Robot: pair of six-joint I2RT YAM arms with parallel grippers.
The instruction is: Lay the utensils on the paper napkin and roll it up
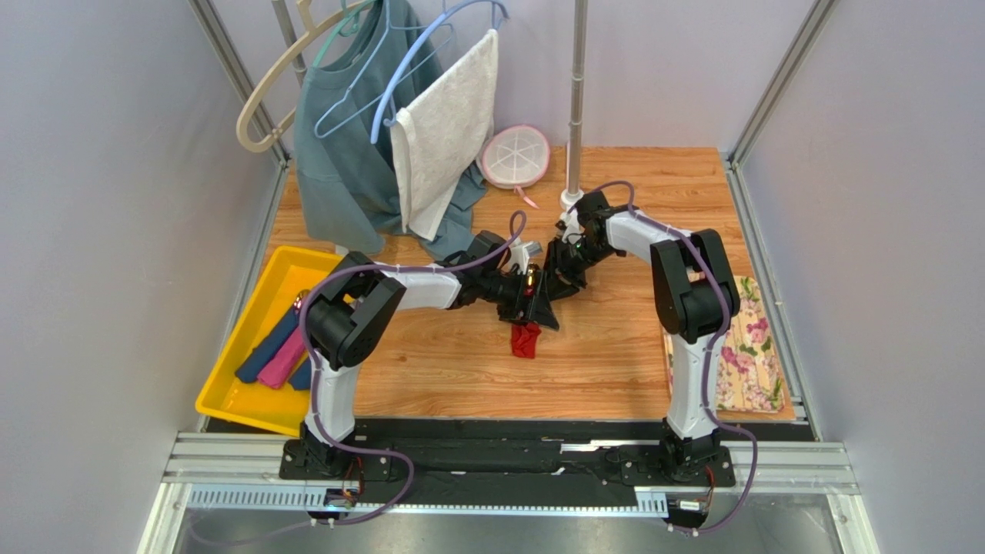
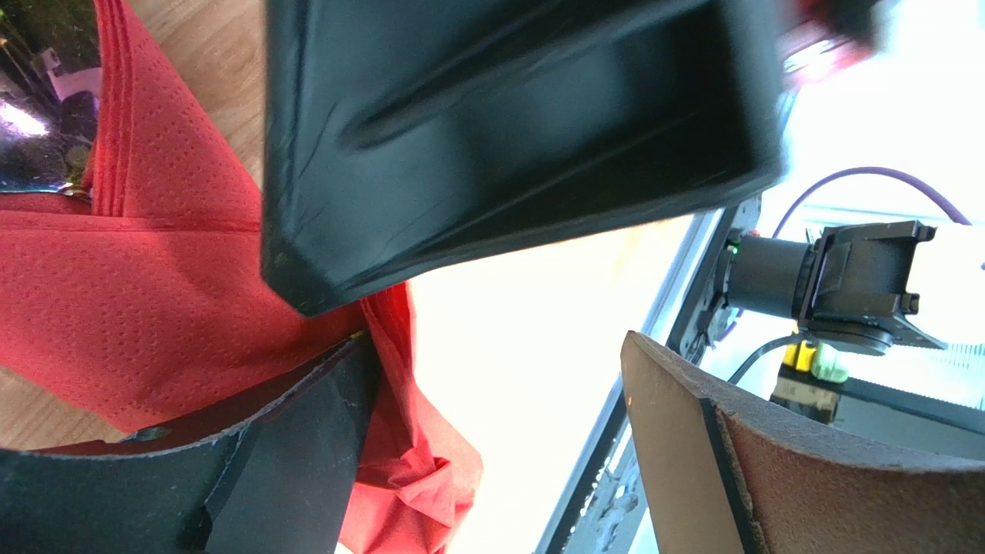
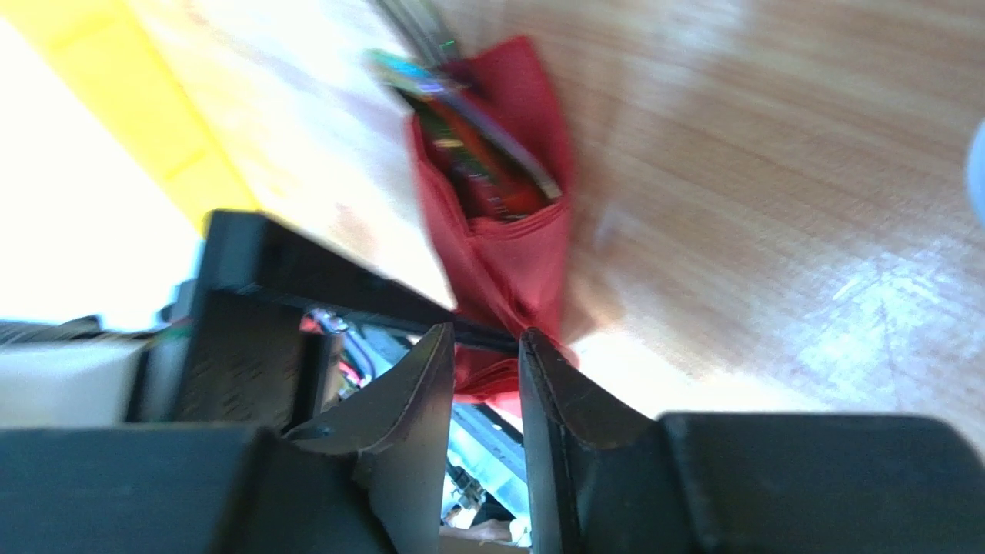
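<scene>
The red paper napkin (image 1: 526,339) is bunched into a loose bundle on the wooden table at the centre. In the right wrist view the napkin (image 3: 509,248) forms a pouch with the shiny utensils (image 3: 480,162) lying inside its open end. My right gripper (image 3: 486,335) is partly closed above the napkin's near end; it comes in from the right in the top view (image 1: 563,268). My left gripper (image 2: 500,346) is open, and the napkin (image 2: 139,312) lies against its left finger. It sits just above the napkin in the top view (image 1: 535,300). A shiny utensil part (image 2: 35,115) shows at the upper left.
A yellow tray (image 1: 249,346) with navy and pink fabric rolls stands at the left. A floral cloth (image 1: 746,346) lies at the right edge. A metal pole (image 1: 575,115), hanging clothes (image 1: 382,127) and a round white dish (image 1: 515,156) stand at the back.
</scene>
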